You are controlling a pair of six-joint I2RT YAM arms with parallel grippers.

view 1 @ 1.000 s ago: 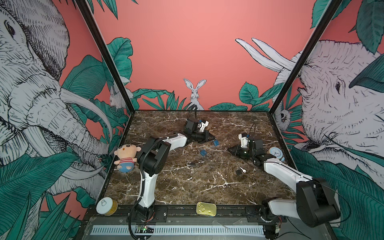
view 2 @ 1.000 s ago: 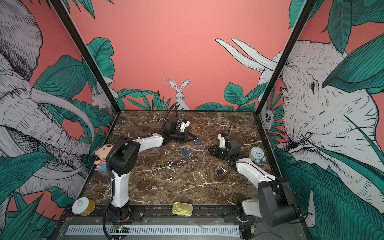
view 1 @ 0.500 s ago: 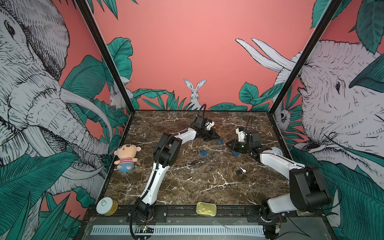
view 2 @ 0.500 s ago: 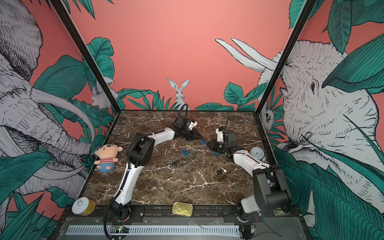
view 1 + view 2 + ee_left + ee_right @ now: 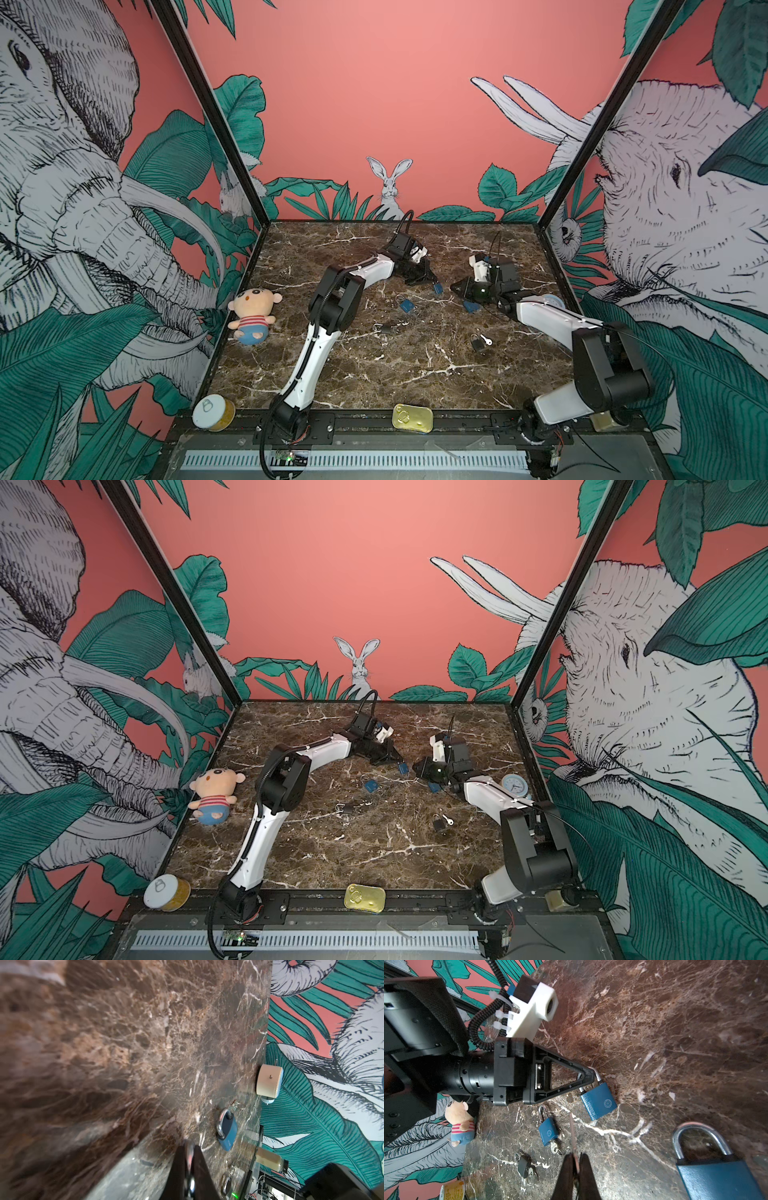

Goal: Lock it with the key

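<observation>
My left gripper (image 5: 591, 1076) is shut on the steel shackle of a blue padlock (image 5: 598, 1103), which hangs from its tip just above the marble. Both top views show that padlock (image 5: 437, 288) (image 5: 401, 767) at the back centre. In the left wrist view only the shiny shackle (image 5: 189, 1153) shows between the shut fingers. My right gripper (image 5: 576, 1156) is shut on a key (image 5: 572, 1132), seen edge-on as a thin blade pointing towards the held padlock, a short gap away. In a top view the right gripper (image 5: 457, 287) faces the left gripper (image 5: 430, 280).
On the marble lie a second blue padlock (image 5: 470, 306) below my right gripper, a blue padlock with keys (image 5: 406, 306), a small black padlock (image 5: 386, 329) and a black padlock with a silver key (image 5: 478, 344). A plush doll (image 5: 253, 309), clock (image 5: 550, 300) and tins (image 5: 412, 417) line the edges.
The left gripper has carried the blue padlock to the right, towards the centre. The right gripper has moved left and back to face it. Both have stayed shut.
</observation>
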